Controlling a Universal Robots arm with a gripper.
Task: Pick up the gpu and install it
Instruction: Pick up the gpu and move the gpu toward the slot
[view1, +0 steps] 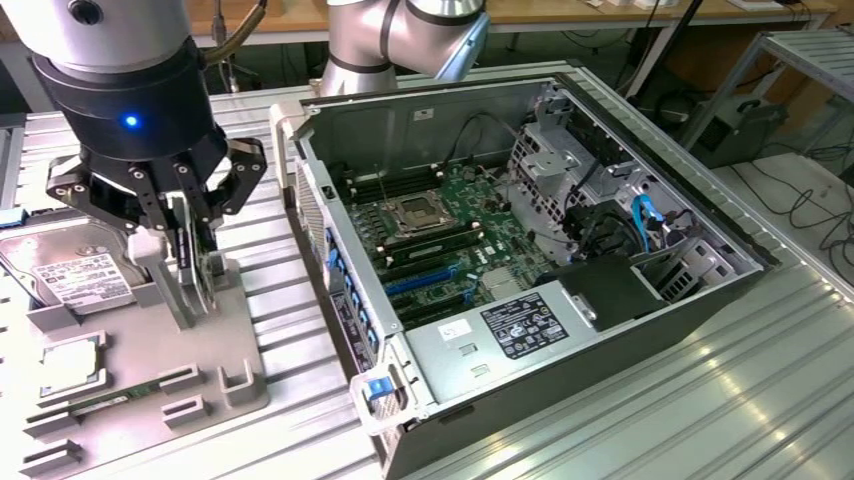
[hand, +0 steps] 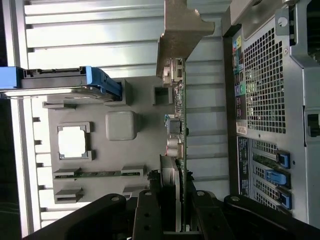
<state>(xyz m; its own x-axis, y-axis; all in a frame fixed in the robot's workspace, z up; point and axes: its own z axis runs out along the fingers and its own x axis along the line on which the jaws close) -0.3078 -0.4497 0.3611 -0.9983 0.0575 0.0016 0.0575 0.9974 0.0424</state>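
- Thin green graphics card (hand: 181, 125), seen edge-on from the wrist, with small dark parts on one face and a silver bracket (hand: 182, 30) at the far end.
- Stands upright in a grey tray (view1: 134, 380), just beside the computer case (view1: 400, 130), on the exterior view's left of it.
- Gripper (view1: 195, 275) partly closed, fingers pressed on both faces of the card.
- Narrow strip of ribbed table (view1: 667, 400) between tray edge and case wall.
- Case open on top, motherboard (view1: 441, 220) exposed.
- Hard drive (view1: 74, 275) farther from the case than the card.
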